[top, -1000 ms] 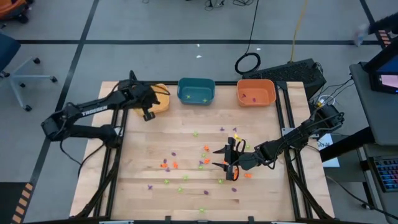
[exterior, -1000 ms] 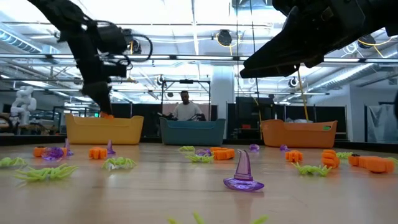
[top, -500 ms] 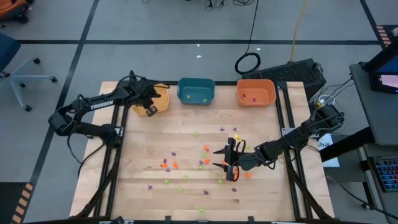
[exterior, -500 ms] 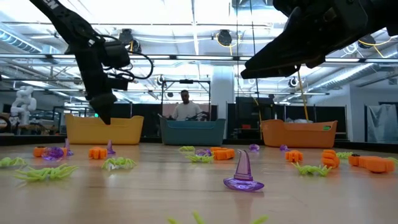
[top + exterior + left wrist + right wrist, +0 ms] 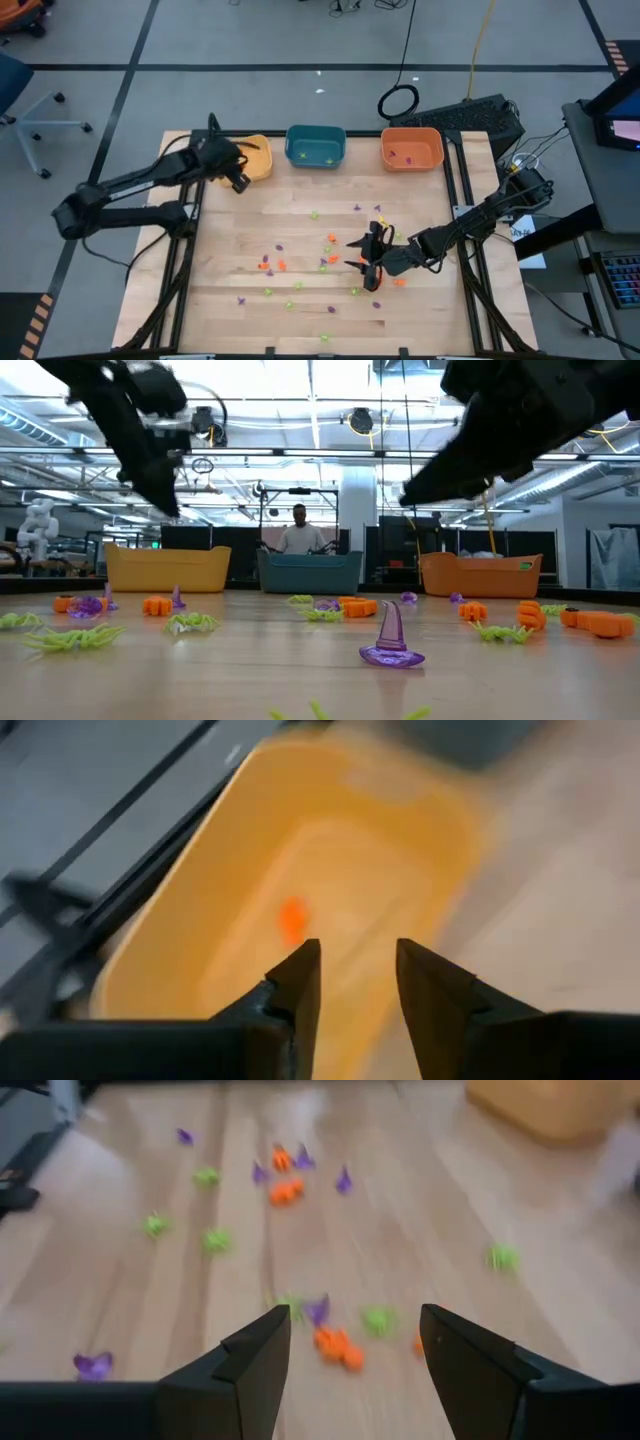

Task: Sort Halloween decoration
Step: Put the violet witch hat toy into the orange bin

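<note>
Left gripper, jaws narrowly parted and empty, hangs over the yellow bin at upper left, where an orange trinket lies sorted; right gripper, jaws wide, hovers over scattered trinkets to pick.

You will find no legible text, label, brand, number or sign in any view; any lettering on the left arm is too blurred to read.
</note>
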You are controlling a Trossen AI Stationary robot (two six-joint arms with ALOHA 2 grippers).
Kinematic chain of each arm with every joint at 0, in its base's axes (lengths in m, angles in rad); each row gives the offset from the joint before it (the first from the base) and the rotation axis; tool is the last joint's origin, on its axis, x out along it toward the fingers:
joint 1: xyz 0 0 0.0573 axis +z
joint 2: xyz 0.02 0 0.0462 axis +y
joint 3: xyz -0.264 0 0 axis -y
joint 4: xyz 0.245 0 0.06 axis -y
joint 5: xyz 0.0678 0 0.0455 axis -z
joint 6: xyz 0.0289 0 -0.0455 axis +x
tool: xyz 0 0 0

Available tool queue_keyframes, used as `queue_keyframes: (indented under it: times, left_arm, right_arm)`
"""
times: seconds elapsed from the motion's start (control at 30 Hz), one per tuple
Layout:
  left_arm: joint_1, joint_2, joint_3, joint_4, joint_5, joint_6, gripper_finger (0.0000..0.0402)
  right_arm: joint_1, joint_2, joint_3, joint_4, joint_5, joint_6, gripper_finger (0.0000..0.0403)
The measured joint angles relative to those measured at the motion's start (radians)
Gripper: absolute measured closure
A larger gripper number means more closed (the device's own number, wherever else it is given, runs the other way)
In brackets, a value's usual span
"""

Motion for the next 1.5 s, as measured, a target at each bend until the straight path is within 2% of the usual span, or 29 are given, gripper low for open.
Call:
queue_keyframes:
  times: [0.2, 0.33, 0.43, 0.63, 0.77, 0.87, 1.0, 1.13, 1.3, 1.5]
  left_arm:
    - [-0.247, -0.123, 0.000, 0.054, 0.007, -0.128, 0.0318]
    - [-0.426, -0.114, -0.001, 0.150, -0.074, -0.171, 0.0330]
    - [-0.540, -0.069, -0.001, 0.238, -0.133, -0.163, 0.0333]
    - [-0.700, 0.073, -0.001, 0.376, -0.234, -0.164, 0.0334]
    - [-0.766, 0.199, -0.001, 0.515, -0.264, -0.164, 0.0334]
    - [-0.801, 0.296, -0.001, 0.618, -0.264, -0.163, 0.0334]
    - [-0.830, 0.407, -0.001, 0.711, -0.264, -0.163, 0.0334]
    - [-0.860, 0.492, -0.002, 0.751, -0.266, -0.196, 0.0334]
    - [-0.880, 0.541, -0.002, 0.782, -0.263, -0.206, 0.0334]
    - [-0.882, 0.543, -0.002, 0.798, -0.260, -0.206, 0.0334]
  right_arm:
    - [-0.034, -0.007, 0.001, -0.175, -0.003, 0.153, 0.0193]
    - [-0.082, -0.007, 0.001, -0.241, -0.005, 0.230, 0.0193]
    - [-0.133, -0.007, 0.014, -0.313, -0.034, 0.250, 0.0193]
    - [-0.243, -0.007, 0.122, -0.624, -0.182, 0.221, 0.0193]
    - [-0.299, -0.007, 0.204, -0.847, -0.187, 0.163, 0.0193]
    - [-0.342, -0.008, 0.248, -0.936, -0.184, 0.123, 0.0193]
    - [-0.390, -0.008, 0.250, -0.952, -0.153, 0.099, 0.0193]
    - [-0.413, -0.008, 0.228, -0.912, -0.135, 0.142, 0.0193]
    - [-0.393, -0.008, 0.190, -0.751, -0.134, 0.149, 0.0193]
    - [-0.383, -0.008, 0.113, -0.468, -0.129, 0.022, 0.0193]
